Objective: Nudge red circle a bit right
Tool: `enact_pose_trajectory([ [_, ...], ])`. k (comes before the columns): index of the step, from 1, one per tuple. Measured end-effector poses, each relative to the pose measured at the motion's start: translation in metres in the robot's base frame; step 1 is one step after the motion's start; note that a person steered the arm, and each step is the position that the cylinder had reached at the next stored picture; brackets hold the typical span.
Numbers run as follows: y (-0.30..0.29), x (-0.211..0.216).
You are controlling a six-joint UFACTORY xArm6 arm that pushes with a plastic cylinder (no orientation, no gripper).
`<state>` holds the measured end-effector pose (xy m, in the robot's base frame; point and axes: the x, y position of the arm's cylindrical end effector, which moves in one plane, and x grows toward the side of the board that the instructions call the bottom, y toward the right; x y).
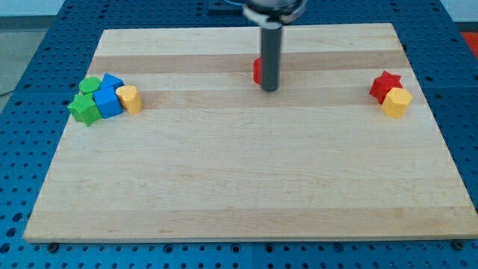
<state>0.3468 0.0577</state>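
Observation:
A red block (256,71), the red circle, sits near the view's top centre of the wooden board (246,172); only its left edge shows, the rest is hidden behind my rod. My tip (269,89) rests on the board right against the red block, at its right and front side.
At the view's left is a cluster: a green star (84,109), a green circle (91,84), two blue blocks (109,96) and a yellow block (130,98). At the view's right a red star (385,84) touches a yellow hexagon (396,102).

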Motion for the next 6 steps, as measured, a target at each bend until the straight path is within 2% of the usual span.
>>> enact_pose_trajectory([
  [1, -0.009, 0.008],
  [2, -0.096, 0.03],
  [3, -0.141, 0.006],
  [4, -0.1, -0.033],
  [5, 0.004, -0.048],
  [6, 0.067, -0.05],
])
